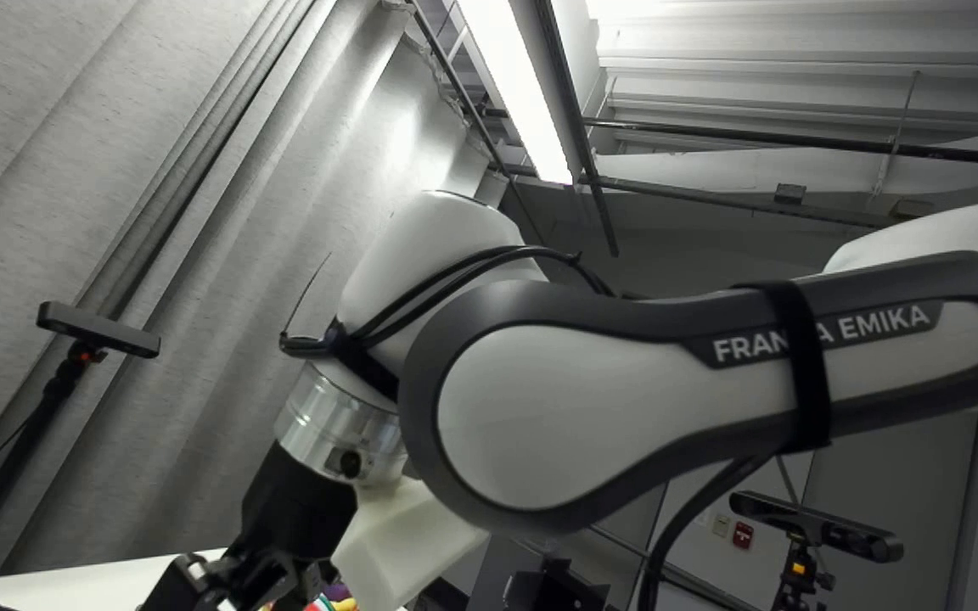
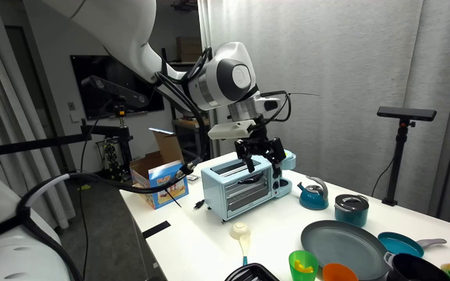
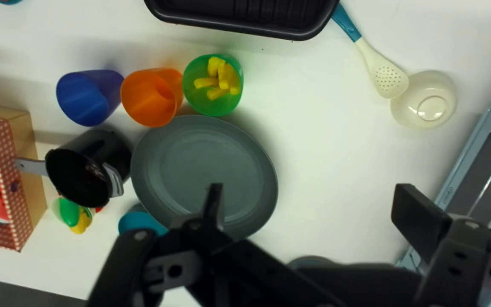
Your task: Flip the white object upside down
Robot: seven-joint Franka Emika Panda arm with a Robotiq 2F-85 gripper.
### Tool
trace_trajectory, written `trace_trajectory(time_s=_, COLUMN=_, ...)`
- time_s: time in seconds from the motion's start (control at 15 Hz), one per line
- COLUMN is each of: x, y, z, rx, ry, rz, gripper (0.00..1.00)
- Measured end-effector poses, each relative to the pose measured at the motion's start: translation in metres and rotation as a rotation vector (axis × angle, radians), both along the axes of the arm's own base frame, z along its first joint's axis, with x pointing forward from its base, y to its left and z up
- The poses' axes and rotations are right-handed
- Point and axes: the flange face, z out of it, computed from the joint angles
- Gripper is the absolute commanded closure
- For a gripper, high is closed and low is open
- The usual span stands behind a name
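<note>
The white object appears to be a cream-white bowl (image 3: 424,100) at the upper right of the wrist view. It lies mouth down on the table, with its round foot ring facing up. It also shows in an exterior view (image 2: 240,230), in front of the toaster oven. The head of a slotted spoon (image 3: 388,79) meets the bowl's edge. My gripper (image 3: 309,189) is open, with its fingers wide apart and nothing between them. In an exterior view the gripper (image 2: 264,169) hangs high, in line with the toaster oven and apart from the bowl.
A light-blue toaster oven (image 2: 215,195) stands behind the bowl. A grey plate (image 3: 205,170), green cup (image 3: 213,104), orange cup (image 3: 149,96), blue cup (image 3: 85,98), black pot (image 3: 96,166) and black tray (image 3: 245,27) lie around. A teal kettle (image 2: 313,198) and lidded pot (image 2: 351,212) stand farther back.
</note>
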Motion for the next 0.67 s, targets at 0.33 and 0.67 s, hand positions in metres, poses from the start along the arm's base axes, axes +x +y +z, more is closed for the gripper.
trace_trajectory(time_s=0.33, x=-0.01, y=0.003, z=0.013, rx=0.052, ry=-0.026, rz=0.127, gripper=0.0)
trace_trajectory(time_s=0.67, x=-0.017, y=0.003, z=0.02, rx=0.076, ry=-0.027, rz=0.193, gripper=0.0)
